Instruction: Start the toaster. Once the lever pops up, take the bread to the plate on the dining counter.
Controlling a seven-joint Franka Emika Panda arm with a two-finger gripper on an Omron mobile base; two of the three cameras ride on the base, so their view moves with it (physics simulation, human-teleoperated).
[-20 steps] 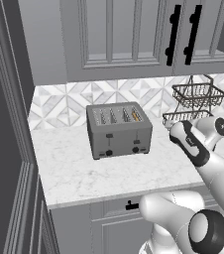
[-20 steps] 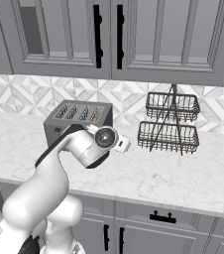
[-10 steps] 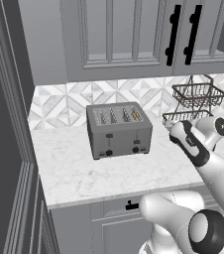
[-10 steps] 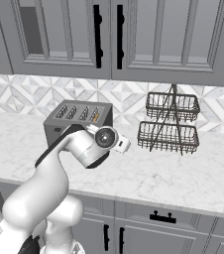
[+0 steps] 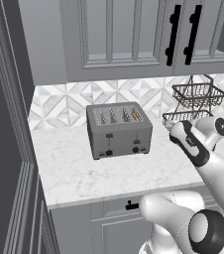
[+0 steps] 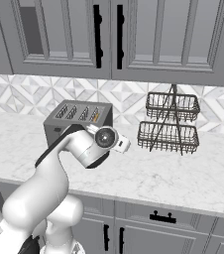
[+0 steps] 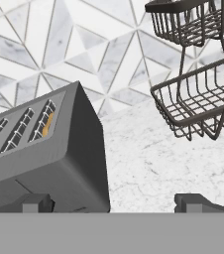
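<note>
The grey four-slot toaster (image 5: 119, 130) (image 6: 77, 119) (image 7: 49, 158) stands on the marble countertop against the tiled backsplash. Its lever (image 5: 136, 141), the right-hand black tab on the front, is apart from the hand. The bread (image 5: 135, 116) (image 7: 47, 125) shows as a tan edge in the rightmost slot. My gripper (image 7: 115, 203) is open, its two fingertips wide apart with nothing between them. It hovers to the toaster's right and looks at the toaster's side wall. The plate and the dining counter are out of view.
A dark two-tier wire basket (image 5: 196, 99) (image 6: 168, 124) (image 7: 198, 94) stands right of the toaster, close to my hand. Grey wall cabinets with black handles (image 5: 181, 32) hang above. A tall dark panel (image 5: 5, 124) bounds the countertop (image 5: 84, 173) on the left.
</note>
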